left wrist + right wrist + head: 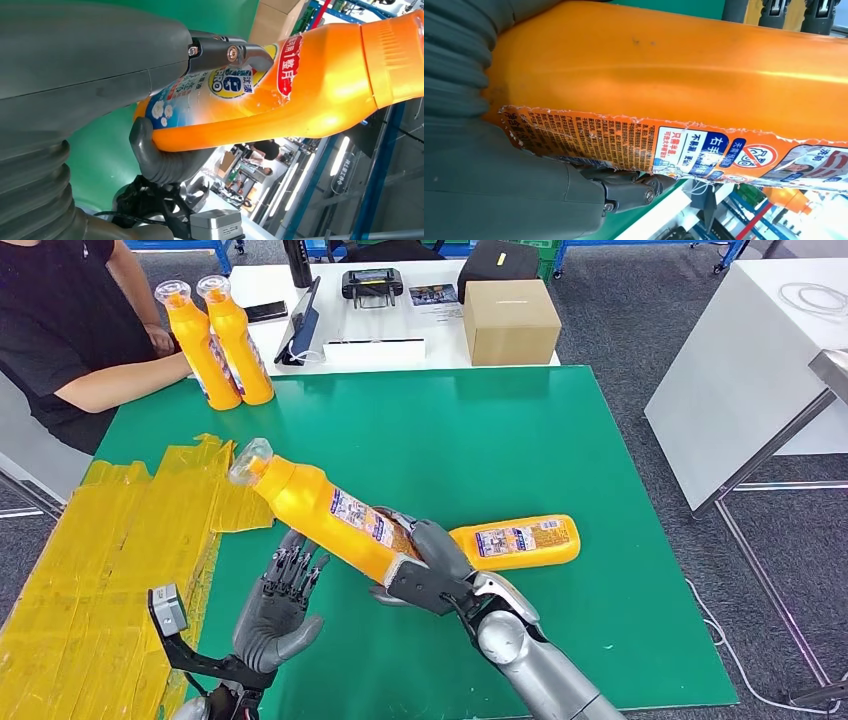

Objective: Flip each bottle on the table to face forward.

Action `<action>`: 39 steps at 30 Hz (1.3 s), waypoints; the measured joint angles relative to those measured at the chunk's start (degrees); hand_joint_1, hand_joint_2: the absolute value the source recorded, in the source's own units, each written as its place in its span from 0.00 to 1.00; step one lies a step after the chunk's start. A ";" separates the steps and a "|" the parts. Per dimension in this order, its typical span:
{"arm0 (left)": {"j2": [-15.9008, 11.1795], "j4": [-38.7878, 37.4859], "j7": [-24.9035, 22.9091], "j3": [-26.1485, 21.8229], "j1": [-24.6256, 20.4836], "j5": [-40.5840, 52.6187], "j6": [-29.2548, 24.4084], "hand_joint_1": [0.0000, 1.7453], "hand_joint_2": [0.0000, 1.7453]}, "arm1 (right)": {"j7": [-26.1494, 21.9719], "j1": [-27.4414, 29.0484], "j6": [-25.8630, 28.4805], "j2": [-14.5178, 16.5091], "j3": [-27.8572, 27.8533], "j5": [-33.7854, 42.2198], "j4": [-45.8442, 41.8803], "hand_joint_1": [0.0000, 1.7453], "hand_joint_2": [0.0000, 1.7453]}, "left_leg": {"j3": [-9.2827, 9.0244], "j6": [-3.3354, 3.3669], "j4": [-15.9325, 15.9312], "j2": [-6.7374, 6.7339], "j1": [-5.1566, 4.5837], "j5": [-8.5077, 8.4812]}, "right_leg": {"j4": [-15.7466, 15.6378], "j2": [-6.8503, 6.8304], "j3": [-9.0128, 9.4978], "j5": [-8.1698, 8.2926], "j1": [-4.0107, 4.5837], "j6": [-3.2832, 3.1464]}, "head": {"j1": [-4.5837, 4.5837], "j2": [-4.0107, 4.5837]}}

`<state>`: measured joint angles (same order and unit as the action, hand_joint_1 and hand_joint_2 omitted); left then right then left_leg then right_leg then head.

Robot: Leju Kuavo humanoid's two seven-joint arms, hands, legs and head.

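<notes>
From the head view, the right hand grips the base end of an orange bottle, holding it lifted and tilted above the green counter, its clear cap pointing up and away toward the yellow taped sheet on the counter's left side. The left hand stands just beside the bottle's lower side, fingers spread; this view shows nothing in it. The left wrist view tells the same: there the right hand's thick thumb curls under the bottle's body and a dark fingertip lies over its front label, but the left hand holds nothing. The right wrist view shows the back label with its torn upper edge and small print, which the head view leaves too small to read. A second orange bottle lies flat on the counter just behind the right hand. Two more bottles stand upright side by side at the far left corner, near a person's forearm. A cardboard box sits closed on the white counter beyond; its contents cannot be told.
</notes>
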<state>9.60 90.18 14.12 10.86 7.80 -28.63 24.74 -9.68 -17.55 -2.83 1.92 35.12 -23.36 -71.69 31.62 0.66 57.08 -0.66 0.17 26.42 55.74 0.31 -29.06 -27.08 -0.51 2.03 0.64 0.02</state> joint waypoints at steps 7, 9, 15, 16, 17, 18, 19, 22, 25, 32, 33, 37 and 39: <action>0.01 -0.37 0.00 0.75 -0.37 -1.26 -0.47 0.00 1.00 | -0.04 -0.55 0.19 1.64 1.50 -0.30 1.76 1.00 1.00 | 0.01 0.00 0.00 -0.01 0.01 0.00 | 0.00 0.01 -0.02 0.00 0.03 0.00 | -0.01 0.00; 0.02 -0.61 0.01 0.85 -0.54 -1.92 -0.93 0.00 1.00 | -0.08 -0.76 0.51 2.68 2.50 -0.91 3.04 1.00 1.00 | 0.00 0.00 -0.01 -0.02 0.01 0.00 | 0.01 0.01 -0.03 0.00 0.03 0.00 | 0.01 0.00; 0.03 -1.27 0.10 -0.29 -0.31 -3.92 -1.85 0.00 1.00 | -0.86 -0.65 0.84 5.17 7.14 -2.89 7.21 1.00 1.00 | 0.04 -0.01 -0.01 -0.04 0.03 0.00 | 0.01 0.01 -0.08 -0.01 0.04 -0.01 | -0.01 0.00; 0.05 -1.36 -0.07 -0.64 -0.38 -4.28 -1.94 0.00 1.00 | -1.09 -0.48 0.75 5.63 8.50 -3.20 8.04 1.00 1.00 | 0.04 -0.01 -0.01 -0.04 0.03 0.00 | 0.01 0.01 -0.09 -0.01 0.04 -0.01 | -0.01 0.00; 0.08 -1.49 -0.31 -1.02 -0.49 -4.59 -1.98 0.00 1.00 | -1.31 -0.27 0.67 6.13 9.92 -3.43 8.98 1.00 1.00 | 0.06 -0.01 -0.01 -0.04 0.03 0.00 | 0.01 0.01 -0.11 -0.01 0.04 -0.01 | 0.00 0.00; 0.09 -1.67 -0.63 -1.43 -0.57 -4.84 -2.00 0.00 1.00 | -1.47 -0.14 0.60 6.68 11.22 -3.54 9.99 1.00 1.00 | 0.07 -0.01 -0.01 -0.04 0.03 0.00 | 0.01 0.01 -0.13 -0.01 0.04 -0.02 | 0.01 0.00; 0.10 -1.89 -0.90 -1.84 -0.62 -5.02 -2.02 0.00 1.00 | -1.58 -0.10 0.57 7.20 12.29 -3.51 11.12 1.00 1.00 | 0.09 -0.01 -0.01 -0.04 0.03 0.00 | 0.01 0.01 -0.15 -0.01 0.04 -0.02 | 0.02 0.00; 0.08 -2.51 -1.47 -2.98 -0.57 -5.16 -2.07 0.00 1.00 | -1.99 -0.61 0.56 8.38 14.14 -3.24 14.49 1.00 1.00 | 0.11 -0.03 -0.01 -0.05 0.05 -0.02 | 0.00 0.01 -0.18 -0.01 0.03 -0.02 | 0.01 0.00; 0.07 -2.98 -1.74 -3.81 -0.42 -5.18 -2.10 0.00 1.00 | -2.51 -1.50 0.59 9.16 15.14 -2.84 17.35 1.00 1.00 | 0.10 -0.03 -0.01 -0.08 0.05 -0.02 | 0.00 0.02 -0.18 -0.01 0.01 -0.02 | 0.01 0.00; 0.05 -3.33 -1.88 -4.72 -0.08 -5.67 -2.15 0.97 1.00 | -2.92 -2.82 0.62 10.30 16.17 -2.49 21.12 1.00 1.00 | 0.10 -0.03 0.00 -0.08 0.04 -0.02 | 0.00 0.02 -0.20 -0.01 -0.03 -0.02 | 0.01 0.00; 0.04 -3.36 -1.88 -4.85 -0.06 -5.68 -2.16 1.00 1.00 | -2.93 -2.97 0.62 10.41 16.27 -2.47 21.43 1.00 1.00 | 0.10 -0.03 0.00 -0.09 0.04 -0.02 | 0.00 0.02 -0.21 -0.01 -0.03 -0.02 | 0.01 0.00; 0.04 -3.47 -1.88 -5.28 0.02 -5.74 -2.17 1.00 1.00 | -2.97 -3.36 0.62 10.73 16.51 -2.45 22.24 1.00 1.00 | 0.10 -0.03 0.00 -0.08 0.04 -0.02 | 0.00 0.02 -0.21 -0.01 -0.03 -0.02 | 0.00 0.00; 0.04 -3.49 -1.88 -5.38 0.05 -5.75 -2.18 1.00 1.00 | -3.03 -3.47 0.62 10.84 16.54 -2.44 22.52 1.00 1.00 | 0.10 -0.03 0.00 -0.08 0.04 -0.02 | 0.00 0.02 -0.21 -0.01 -0.03 -0.02 | 0.01 0.00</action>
<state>9.64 86.68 12.24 5.48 7.85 -34.38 22.56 -12.71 -21.03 -2.21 12.76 51.66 -25.80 -49.16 31.72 0.63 57.08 -0.74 0.21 26.39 55.75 0.33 -29.27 -27.09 -0.54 2.01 0.64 0.02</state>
